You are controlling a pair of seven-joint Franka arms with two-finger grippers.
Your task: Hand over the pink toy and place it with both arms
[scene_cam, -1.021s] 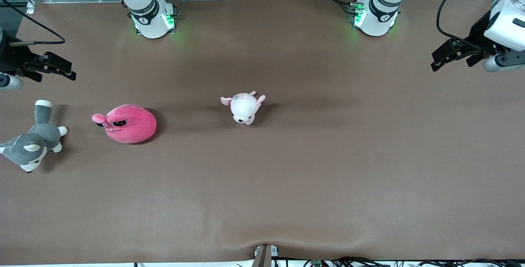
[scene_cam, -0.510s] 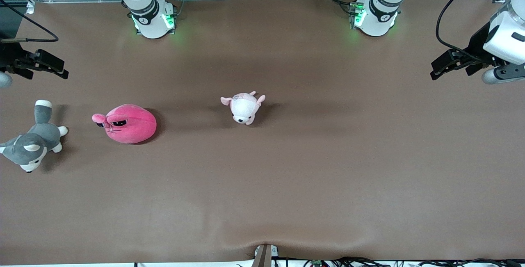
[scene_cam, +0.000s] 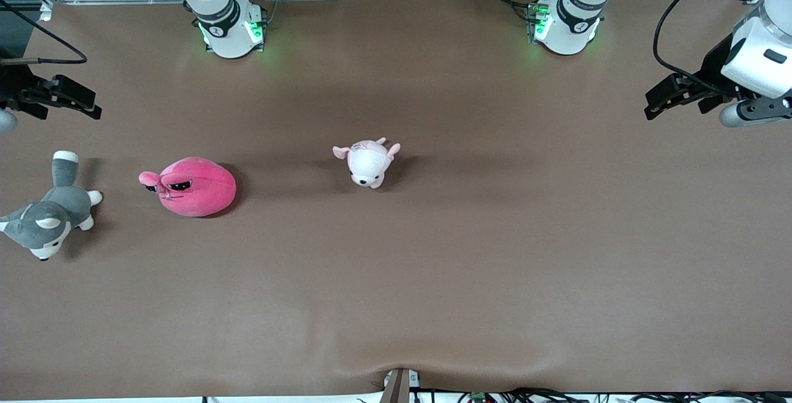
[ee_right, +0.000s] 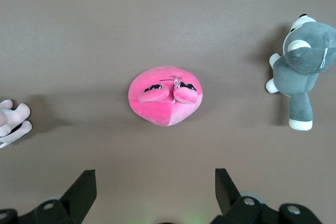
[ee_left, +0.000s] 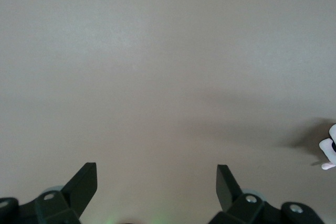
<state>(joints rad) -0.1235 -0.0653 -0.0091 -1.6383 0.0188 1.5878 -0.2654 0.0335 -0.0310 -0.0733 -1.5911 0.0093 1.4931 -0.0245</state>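
Observation:
The pink toy, a hot-pink round plush with black angry eyes, lies on the brown table toward the right arm's end, between a grey husky and a small pale puppy. My right gripper hangs open over the table's edge at that end, holding nothing. In the right wrist view the pink toy shows well clear of the open right gripper. My left gripper hangs open and holds nothing, over bare table at the left arm's end. The left wrist view shows mostly bare table past the open left gripper, with a bit of the puppy at the right edge.
A grey-and-white husky plush lies at the table's end beside the pink toy. A pale pink-and-white puppy plush sits near the table's middle. Both arm bases stand along the edge farthest from the front camera.
My right gripper has drifted a little outward toward its end of the table. My left gripper has shifted slightly inward over the table. The toys have not moved.

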